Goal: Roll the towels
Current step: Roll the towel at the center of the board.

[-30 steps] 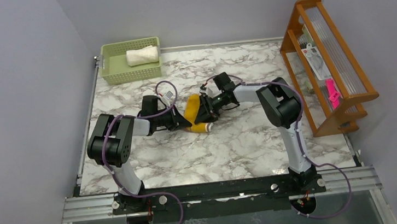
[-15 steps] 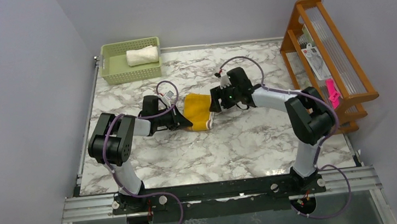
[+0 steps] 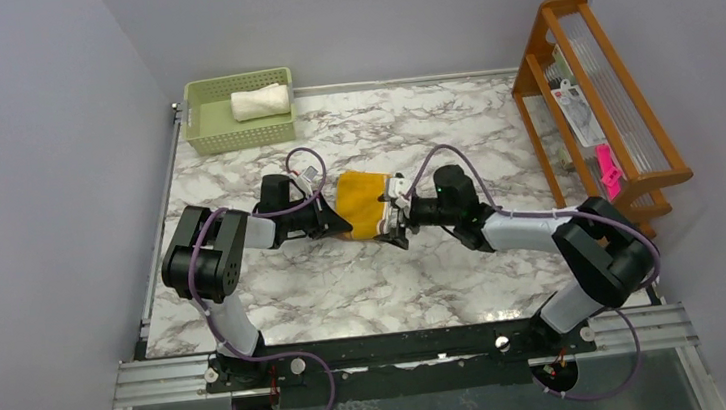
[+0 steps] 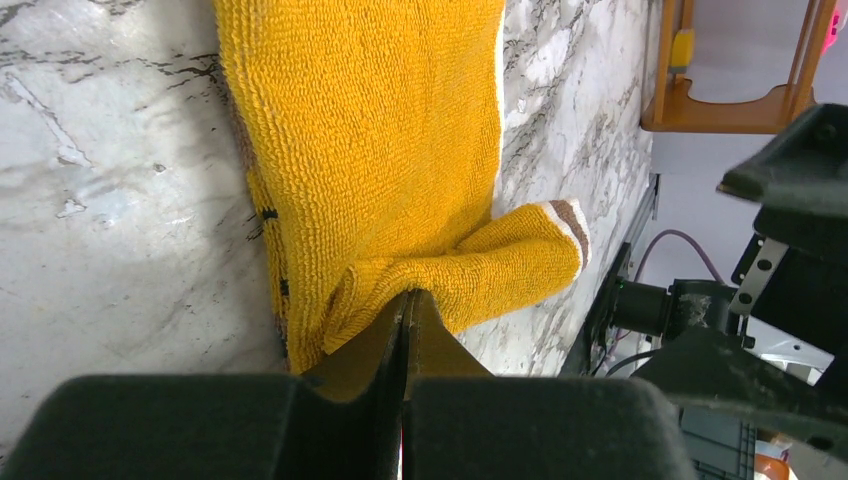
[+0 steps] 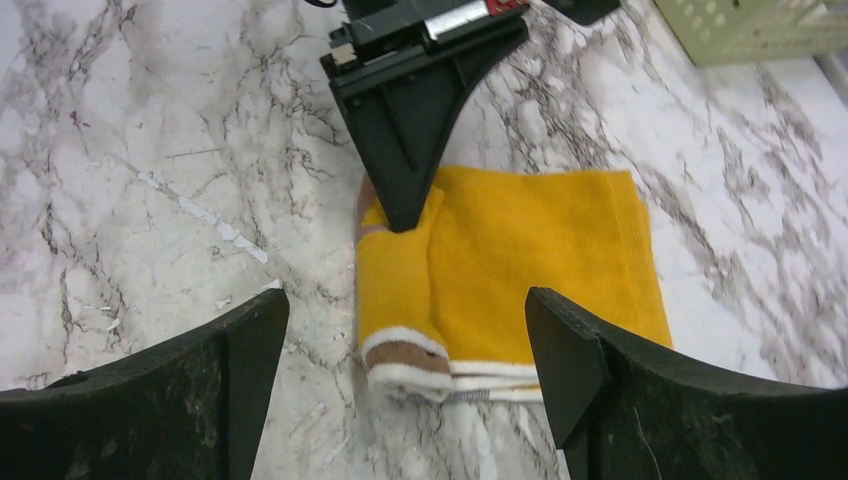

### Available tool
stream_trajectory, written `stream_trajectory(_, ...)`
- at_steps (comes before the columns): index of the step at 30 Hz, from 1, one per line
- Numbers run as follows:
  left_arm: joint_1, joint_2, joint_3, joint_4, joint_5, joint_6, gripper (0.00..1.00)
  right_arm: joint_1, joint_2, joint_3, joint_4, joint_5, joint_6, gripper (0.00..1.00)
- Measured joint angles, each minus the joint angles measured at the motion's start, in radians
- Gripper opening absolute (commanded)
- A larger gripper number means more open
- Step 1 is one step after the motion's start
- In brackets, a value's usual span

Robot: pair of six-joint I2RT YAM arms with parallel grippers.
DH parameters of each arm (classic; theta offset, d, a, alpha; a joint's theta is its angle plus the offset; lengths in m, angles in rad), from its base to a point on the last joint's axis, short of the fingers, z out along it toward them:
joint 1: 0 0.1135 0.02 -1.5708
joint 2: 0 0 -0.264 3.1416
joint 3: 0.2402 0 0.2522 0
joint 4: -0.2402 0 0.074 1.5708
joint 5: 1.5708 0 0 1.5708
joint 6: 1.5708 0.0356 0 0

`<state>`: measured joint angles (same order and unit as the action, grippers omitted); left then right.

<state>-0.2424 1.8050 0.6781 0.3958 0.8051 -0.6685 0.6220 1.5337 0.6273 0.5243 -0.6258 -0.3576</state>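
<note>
Cream towel (image 3: 260,101) lies rolled in the green basket (image 3: 199,130) at the table's (image 3: 367,285) far left corner. My left gripper (image 3: 341,225) is clenched on a bunched fold of the mustard-yellow towel (image 3: 364,200), which lies mid-table with its near edge turned over in one narrow roll. My right gripper (image 3: 397,224) hangs just beside that edge, jaws spread wide, holding nothing. A wooden rack (image 3: 628,179) stands far right.

Lit brightly and evenly from overhead, leaving only soft, faint shadows on the marble table (image 3: 397,282). Renders the weave of the yellow towel (image 4: 380,130) crisply in the left wrist view, blurs the dark left gripper (image 4: 405,300) up close, shades the marble just left of that towel. Stretches slightly toward the edges of both wrist views.
</note>
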Motion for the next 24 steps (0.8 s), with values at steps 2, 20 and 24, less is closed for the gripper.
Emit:
stream_trajectory(2, 0.0, 0.0, 0.0, 0.0, 0.0, 0.0, 0.0, 0.029, 0.025, 0.024, -0.002, 0.0, -0.063, 0.85)
stream_trajectory(20, 0.0, 0.0, 0.002, -0.005, 0.001, 0.0, 0.0, 0.1, 0.239, 0.222, -0.253, 0.064, -0.213, 0.6)
stream_trajectory(24, 0.0, 0.0, 0.005, -0.013, 0.0, 0.001, 0.0, 0.1, 0.264, 0.286, -0.344, 0.098, -0.197, 0.47)
